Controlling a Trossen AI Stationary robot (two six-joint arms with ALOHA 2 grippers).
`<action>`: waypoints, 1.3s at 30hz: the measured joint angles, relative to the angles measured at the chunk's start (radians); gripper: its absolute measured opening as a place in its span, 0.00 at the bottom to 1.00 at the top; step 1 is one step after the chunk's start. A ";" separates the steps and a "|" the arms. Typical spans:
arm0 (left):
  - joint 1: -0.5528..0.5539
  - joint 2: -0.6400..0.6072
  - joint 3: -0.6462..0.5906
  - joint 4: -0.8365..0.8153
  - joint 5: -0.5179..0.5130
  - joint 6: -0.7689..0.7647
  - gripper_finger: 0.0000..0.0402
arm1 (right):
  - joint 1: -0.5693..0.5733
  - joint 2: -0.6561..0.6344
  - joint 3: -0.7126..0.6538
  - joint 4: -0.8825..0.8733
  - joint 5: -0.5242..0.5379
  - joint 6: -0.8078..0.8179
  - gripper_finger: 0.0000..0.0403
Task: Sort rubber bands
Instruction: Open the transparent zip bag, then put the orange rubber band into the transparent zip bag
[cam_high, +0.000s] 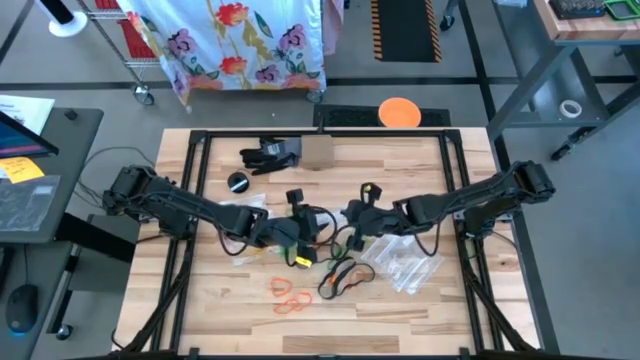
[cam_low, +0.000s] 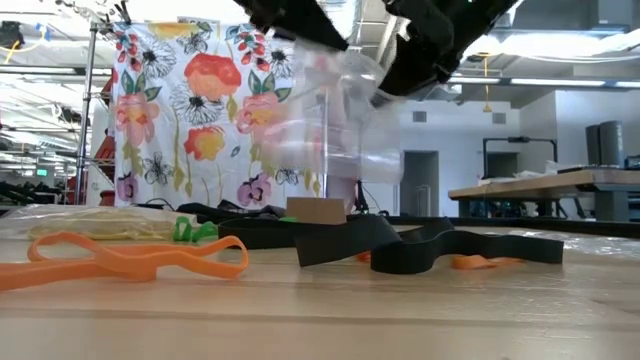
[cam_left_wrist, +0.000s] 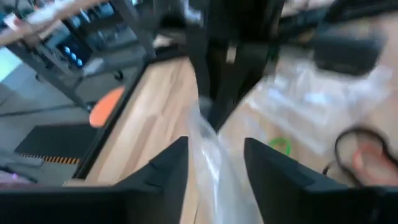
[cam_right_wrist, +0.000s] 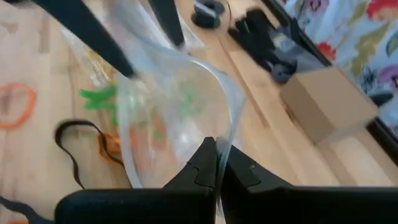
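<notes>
Mid-surface, both arms meet over a clear bag (cam_right_wrist: 180, 118) held in the air. Right claw (cam_right_wrist: 217, 158) pressed together, pinching the bag's rim; left claw (cam_left_wrist: 214, 165) spread, film between its fingers — untouched, it seems. Rubber bands (cam_high: 335, 278) lie on the wooden surface (cam_high: 420, 310) just beneath and toward the front edge, left arm slightly nearer. Bag contents blurred — unclear.

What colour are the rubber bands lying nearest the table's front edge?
Orange. The orange rubber bands show best in the high view, lying flat on the bare wood.
</notes>
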 joint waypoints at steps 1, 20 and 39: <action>-0.005 -0.002 0.000 0.027 -0.004 0.002 0.37 | -0.003 0.000 0.002 -0.019 0.000 0.017 0.00; -0.111 -0.073 0.001 -0.228 -0.060 0.055 0.47 | -0.089 0.000 0.002 -0.147 -0.116 0.191 0.00; -0.053 -0.066 -0.114 -0.309 0.022 -0.185 0.47 | -0.473 -0.269 -0.327 0.095 -0.506 0.093 0.00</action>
